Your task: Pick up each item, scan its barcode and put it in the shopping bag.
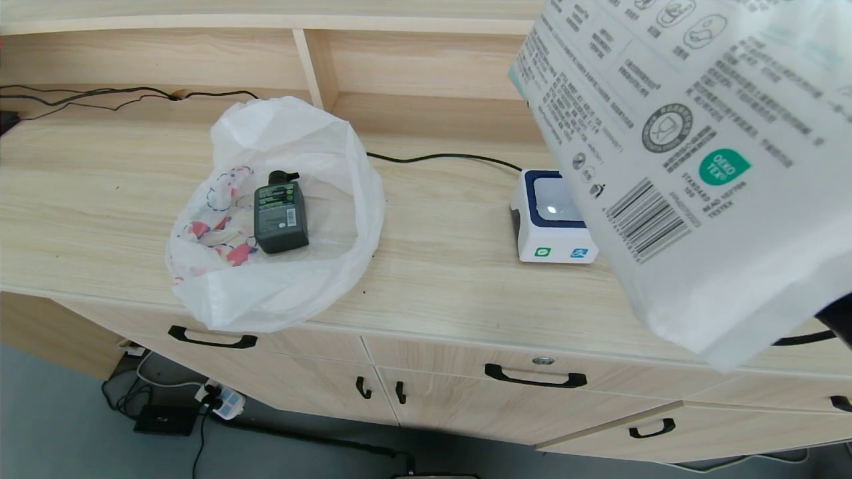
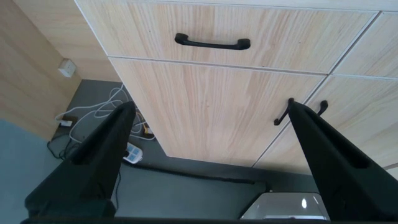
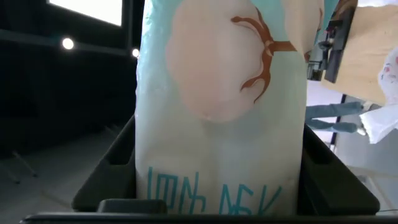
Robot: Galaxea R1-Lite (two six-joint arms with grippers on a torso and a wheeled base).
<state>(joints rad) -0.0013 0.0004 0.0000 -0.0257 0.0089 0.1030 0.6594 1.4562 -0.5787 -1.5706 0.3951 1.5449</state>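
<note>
The step in hand looks like the scan: the white pack (image 1: 699,166) hangs in the air at about 2 o'clock in the head view, above and just to the 3 o'clock side of the scanner (image 1: 551,223) on the surface (image 1: 100,219), partly covering it. Its barcode (image 1: 649,223) faces up toward the head camera, not down at the scanner's window. So the next move probably calls for lowering the pack and turning it until the barcode faces that window. After that comes a carry toward 9 o'clock, to the shopping bag (image 1: 333,153), which lies open with a dark bottle (image 1: 280,213) already inside. The right hand (image 3: 219,143) is clenched on the pack, one finger pressed against each side of it. The left hand (image 2: 210,109) is released, its fingers spread wide with nothing between them, low in front of the cabinet drawers (image 2: 236,93).
</note>
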